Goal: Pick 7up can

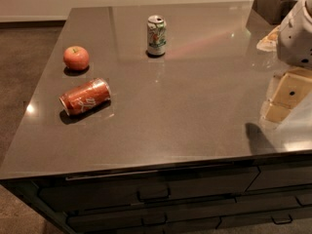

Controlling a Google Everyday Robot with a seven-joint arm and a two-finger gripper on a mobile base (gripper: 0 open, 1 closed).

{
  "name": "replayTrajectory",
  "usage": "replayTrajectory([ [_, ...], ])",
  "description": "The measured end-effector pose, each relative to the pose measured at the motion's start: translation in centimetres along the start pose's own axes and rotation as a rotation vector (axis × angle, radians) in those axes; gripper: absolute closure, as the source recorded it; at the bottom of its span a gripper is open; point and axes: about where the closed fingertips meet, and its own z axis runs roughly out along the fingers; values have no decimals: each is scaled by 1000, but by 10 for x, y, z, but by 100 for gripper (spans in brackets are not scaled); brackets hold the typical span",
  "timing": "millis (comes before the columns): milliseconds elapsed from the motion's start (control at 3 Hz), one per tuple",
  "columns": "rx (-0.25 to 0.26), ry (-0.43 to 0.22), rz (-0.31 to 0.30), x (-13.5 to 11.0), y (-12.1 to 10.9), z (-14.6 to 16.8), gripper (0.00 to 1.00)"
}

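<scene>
the 7up can point(156, 35) is seen upright on the countertop point(195, 111), not yet grasped. what is probably the gripper point(288, 95) is held well right of the can; its state cannot be told. approach, grasp and lift are all left.

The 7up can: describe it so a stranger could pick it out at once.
On the dark grey countertop, look toward the far middle, well left of the gripper at the right edge. The 7up can stands upright there alone. Its white and green label sets it apart from the red-orange can lying on its side and the apple nearer the left edge.
</scene>
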Motion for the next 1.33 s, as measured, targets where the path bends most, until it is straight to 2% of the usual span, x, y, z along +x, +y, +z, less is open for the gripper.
replayTrajectory([
  [333, 0, 0, 0, 0, 0, 0, 0],
  [667, -18, -25, 30, -11, -22, 2, 0],
  [1000, -35, -62, 102, -33, -74, 15, 0],
  [1333, -25, -109, 192, -65, -136, 39, 0],
])
